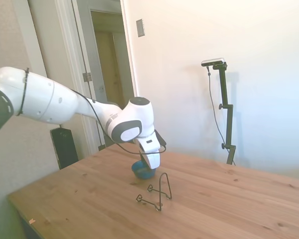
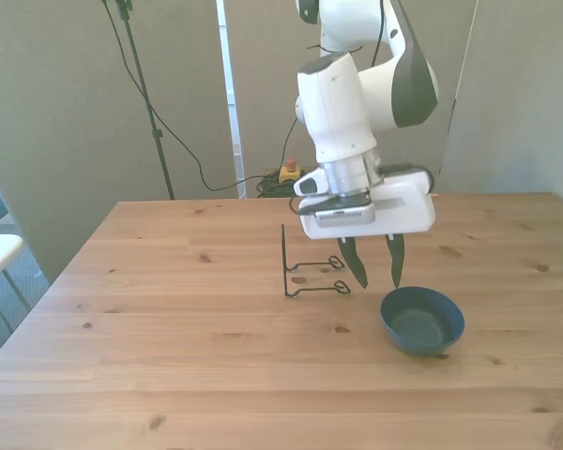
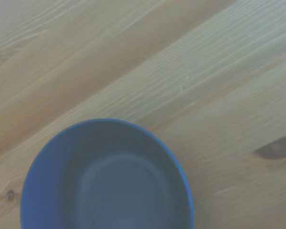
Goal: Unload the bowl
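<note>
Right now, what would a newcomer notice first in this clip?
The white arm, its open gripper hanging just above the table. Below it, to the front view's right, the blue bowl sits upright and empty on the wood, clear of the fingers. The thin wire rack stands bare at the front view's left of the bowl.

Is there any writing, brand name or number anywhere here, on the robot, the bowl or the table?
No text can be read in any view.
The white arm shows no legible marking.
The end effector has a ribbed grey patch, but no letters can be made out.
The blue bowl is plain inside.
The wire rack and wooden table carry no labels.
</note>
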`<state>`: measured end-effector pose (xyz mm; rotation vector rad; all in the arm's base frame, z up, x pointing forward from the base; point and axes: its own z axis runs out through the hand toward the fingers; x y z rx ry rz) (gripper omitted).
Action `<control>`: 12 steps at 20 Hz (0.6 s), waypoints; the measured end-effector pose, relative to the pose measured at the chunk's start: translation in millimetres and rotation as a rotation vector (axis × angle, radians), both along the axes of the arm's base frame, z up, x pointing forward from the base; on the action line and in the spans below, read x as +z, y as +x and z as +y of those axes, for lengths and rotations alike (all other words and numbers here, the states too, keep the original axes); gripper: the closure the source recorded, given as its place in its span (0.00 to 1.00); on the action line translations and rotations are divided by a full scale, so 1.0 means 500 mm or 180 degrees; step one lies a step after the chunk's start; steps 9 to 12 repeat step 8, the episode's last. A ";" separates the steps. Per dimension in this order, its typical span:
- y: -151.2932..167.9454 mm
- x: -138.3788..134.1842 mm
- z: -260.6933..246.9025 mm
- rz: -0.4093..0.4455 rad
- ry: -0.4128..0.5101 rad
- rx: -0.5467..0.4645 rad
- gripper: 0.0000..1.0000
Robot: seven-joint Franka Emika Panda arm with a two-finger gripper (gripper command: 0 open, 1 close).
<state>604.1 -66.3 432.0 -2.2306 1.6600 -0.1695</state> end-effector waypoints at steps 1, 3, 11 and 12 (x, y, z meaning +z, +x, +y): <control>-0.019 0.020 0.006 -0.0030 -0.0080 0.0057 0.00; -0.059 0.053 0.029 -0.0074 -0.0283 0.0216 0.00; -0.142 0.067 0.102 -0.0080 -0.0685 0.0513 0.00; -0.142 0.067 0.102 -0.0080 -0.0685 0.0513 0.00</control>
